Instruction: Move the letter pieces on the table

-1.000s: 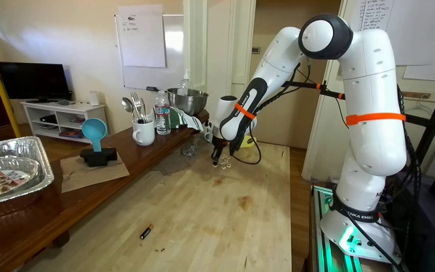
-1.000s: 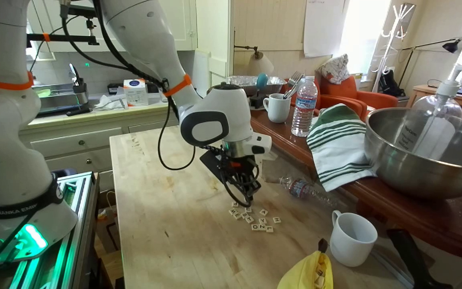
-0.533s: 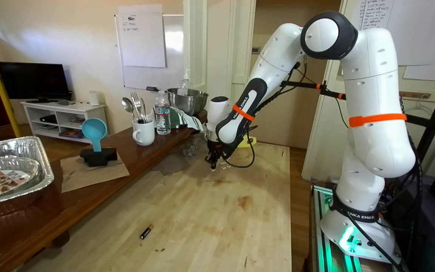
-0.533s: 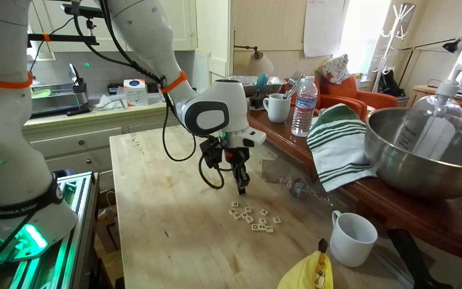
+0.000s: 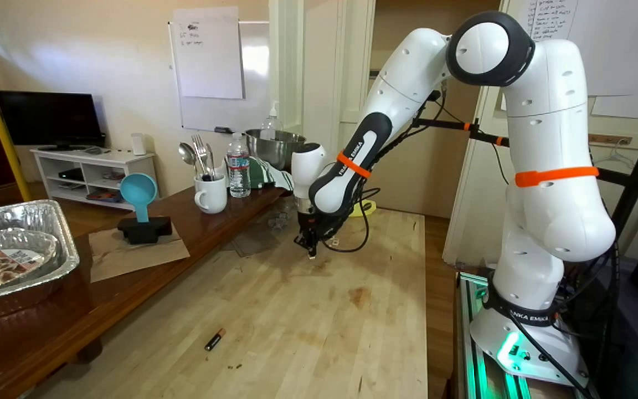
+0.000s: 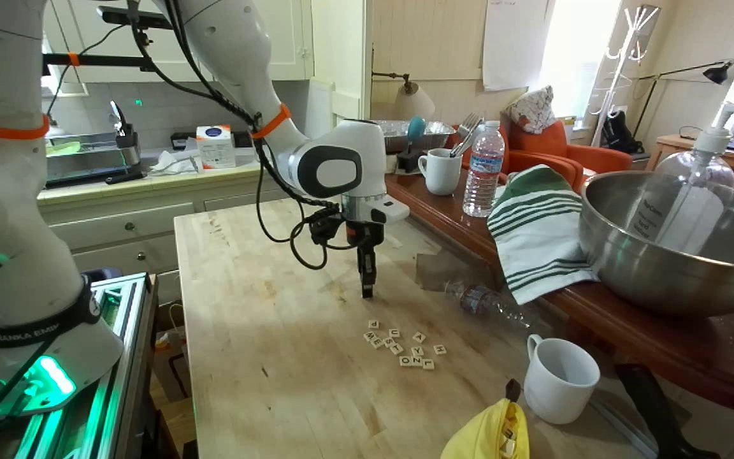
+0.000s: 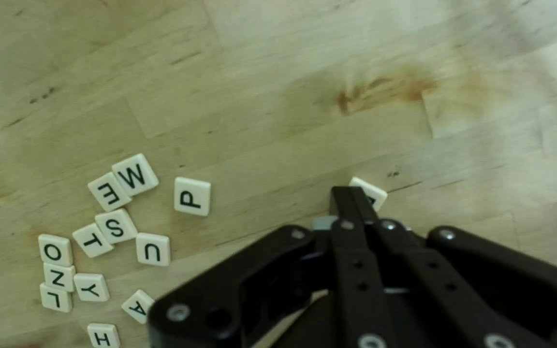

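Evidently my end effector [image 6: 367, 294] is narrow, its jaws drawn together; a cream tile [image 7: 373, 192] pokes out from behind the tips, its letter mostly hidden, and I can't tell whether it's pinched or underneath. Square letter tiles [image 7: 115, 226] lie apart from it on the worktop [image 6: 278, 395], stained pale wood, visibly grained. A yellow pouch [image 6: 485, 435] is cut off.

Steel bowl [image 6: 673, 280] holding a pump bottle [image 6: 689, 197], striped towel [image 6: 536, 236] beside it, white mug [image 6: 441, 173] (cutlery [image 6: 467, 131] inside), battery [image 5: 215, 339]
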`<state>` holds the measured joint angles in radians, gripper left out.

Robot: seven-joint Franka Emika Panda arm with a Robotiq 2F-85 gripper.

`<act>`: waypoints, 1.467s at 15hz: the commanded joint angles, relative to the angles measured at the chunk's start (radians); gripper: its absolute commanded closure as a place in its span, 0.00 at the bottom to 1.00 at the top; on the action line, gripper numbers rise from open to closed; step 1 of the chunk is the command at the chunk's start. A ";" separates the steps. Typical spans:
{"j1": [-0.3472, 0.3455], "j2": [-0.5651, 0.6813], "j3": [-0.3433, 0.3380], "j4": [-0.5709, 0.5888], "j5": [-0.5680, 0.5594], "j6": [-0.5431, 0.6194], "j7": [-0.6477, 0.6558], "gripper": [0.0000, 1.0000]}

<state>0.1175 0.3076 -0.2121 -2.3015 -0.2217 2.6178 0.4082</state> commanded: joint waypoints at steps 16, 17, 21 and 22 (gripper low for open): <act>-0.025 -0.081 0.038 -0.021 0.023 -0.069 0.215 1.00; -0.025 -0.092 0.036 -0.024 0.013 -0.064 0.219 1.00; -0.050 -0.116 0.031 -0.014 -0.027 -0.059 0.177 1.00; -0.061 -0.115 0.029 -0.008 -0.031 -0.058 0.166 1.00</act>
<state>0.0874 0.2167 -0.1802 -2.2938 -0.2168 2.5438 0.6102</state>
